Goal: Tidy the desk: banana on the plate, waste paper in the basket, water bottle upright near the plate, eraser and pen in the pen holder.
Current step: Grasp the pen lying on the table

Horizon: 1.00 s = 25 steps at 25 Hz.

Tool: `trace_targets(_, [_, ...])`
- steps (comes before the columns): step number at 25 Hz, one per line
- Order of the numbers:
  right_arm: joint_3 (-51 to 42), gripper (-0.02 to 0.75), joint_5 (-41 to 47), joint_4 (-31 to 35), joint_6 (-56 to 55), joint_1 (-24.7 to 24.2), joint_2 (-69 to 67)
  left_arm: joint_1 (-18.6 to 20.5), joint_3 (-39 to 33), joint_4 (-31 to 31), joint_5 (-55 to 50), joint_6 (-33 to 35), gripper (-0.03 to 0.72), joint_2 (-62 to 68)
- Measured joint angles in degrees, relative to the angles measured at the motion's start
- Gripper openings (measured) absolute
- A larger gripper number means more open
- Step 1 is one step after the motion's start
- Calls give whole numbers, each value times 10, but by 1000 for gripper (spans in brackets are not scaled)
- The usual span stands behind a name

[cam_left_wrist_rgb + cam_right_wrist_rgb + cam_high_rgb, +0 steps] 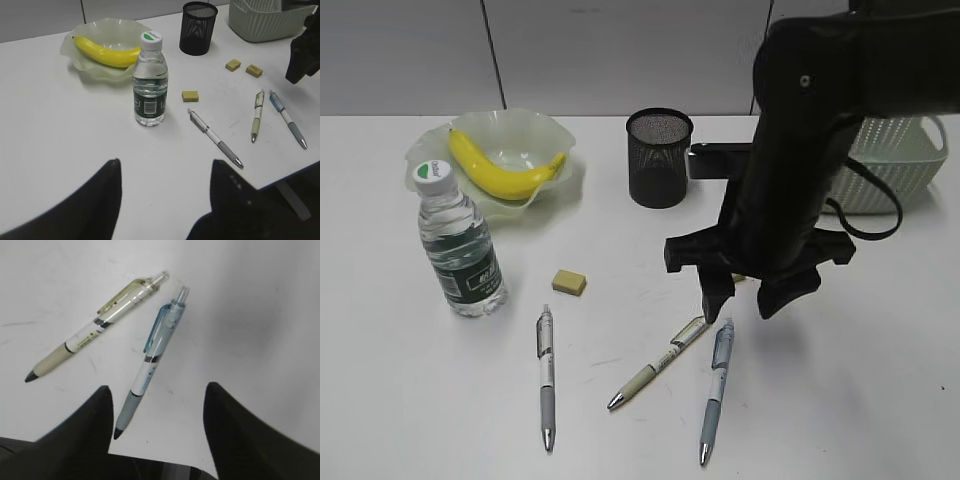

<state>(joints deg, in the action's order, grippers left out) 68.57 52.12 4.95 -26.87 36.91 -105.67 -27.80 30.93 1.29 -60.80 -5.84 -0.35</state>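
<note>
The banana (505, 172) lies on the pale green plate (552, 128). The water bottle (460, 245) stands upright in front of the plate. One tan eraser (569, 282) lies mid-table, and two more (233, 64) (254, 70) show in the left wrist view. Three pens lie at the front: grey (547, 375), beige (660, 362) and blue (716, 385). The black mesh pen holder (659, 157) stands at the back. My right gripper (745, 305) is open just above the blue pen (157, 352), whose tip lies between the fingers (157, 395). My left gripper (165, 170) is open and empty over bare table. No waste paper shows.
The pale green basket (895, 165) stands at the back right, partly behind my right arm. A grey wall runs behind the table. The table's front edge shows at the lower right of the left wrist view (285, 175).
</note>
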Motion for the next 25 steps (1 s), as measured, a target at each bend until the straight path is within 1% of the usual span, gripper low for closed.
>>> trace_targets(3, [4, 456, -14, 3, 0, 1, -22, 0, 0, 0, 0, 0, 423, 0])
trace_targets(11, [6, 456, -14, 11, -9, 11, -47, 0, 0, 0, 0, 0, 423, 0])
trace_targets(20, [6, 454, -21, 15, -13, 11, -87, 0, 0, 0, 0, 0, 423, 0])
trace_targets(25, [6, 420, -22, 15, -14, 11, -109, 0, 0, 0, 0, 0, 423, 0])
